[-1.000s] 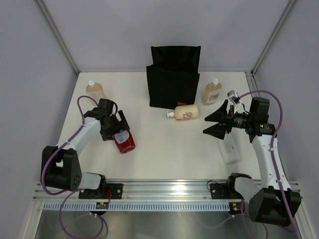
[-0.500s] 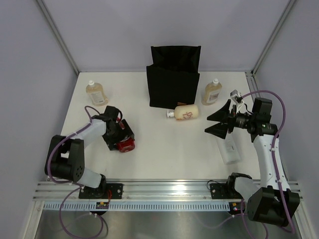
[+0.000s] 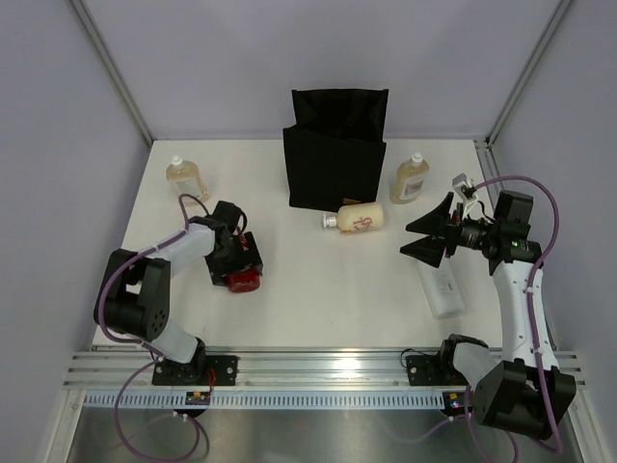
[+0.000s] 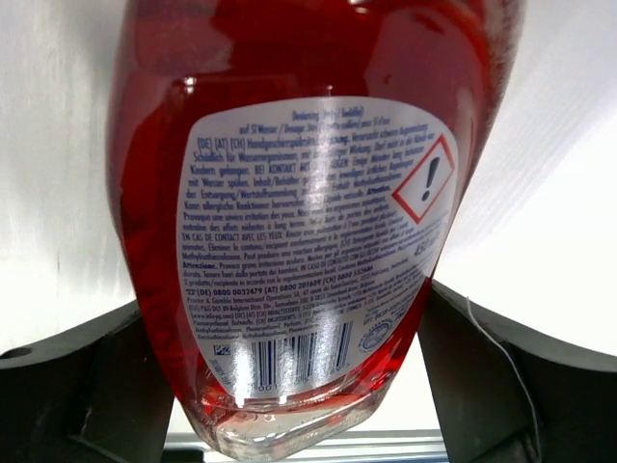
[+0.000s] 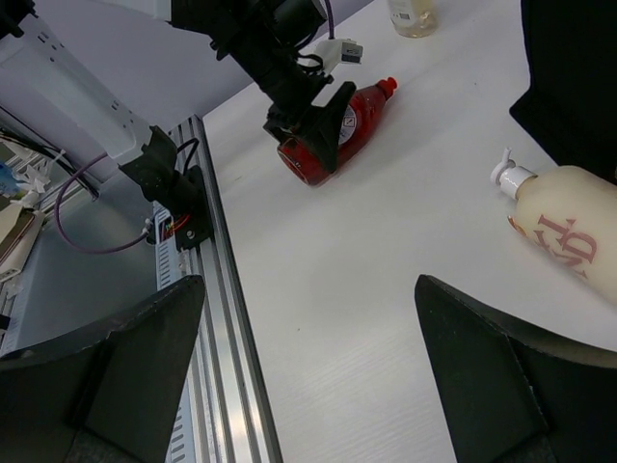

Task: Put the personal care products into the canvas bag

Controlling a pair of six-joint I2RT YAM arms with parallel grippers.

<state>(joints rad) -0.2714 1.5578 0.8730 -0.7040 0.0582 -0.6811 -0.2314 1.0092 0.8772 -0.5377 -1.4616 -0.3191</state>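
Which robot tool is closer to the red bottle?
Left. The left tool straddles the red bottle; the right tool hangs far off to the bottle's right, open.

Your left end effector point(image 3: 239, 268) sits low at left-centre, arm folded back, fingers point(image 4: 77, 386) held apart — your right end effector point(image 3: 405, 241) hovers mid-right, jaws spread wide, pointing left.

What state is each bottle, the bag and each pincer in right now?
left pincer: astride the red bottle; grip unclear.
red bottle: lying flat.
right pincer: open, empty.
cream pump bottle: lying on its side.
amber bottles: both upright.
flat white bottle: lying flat.
bag: upright.
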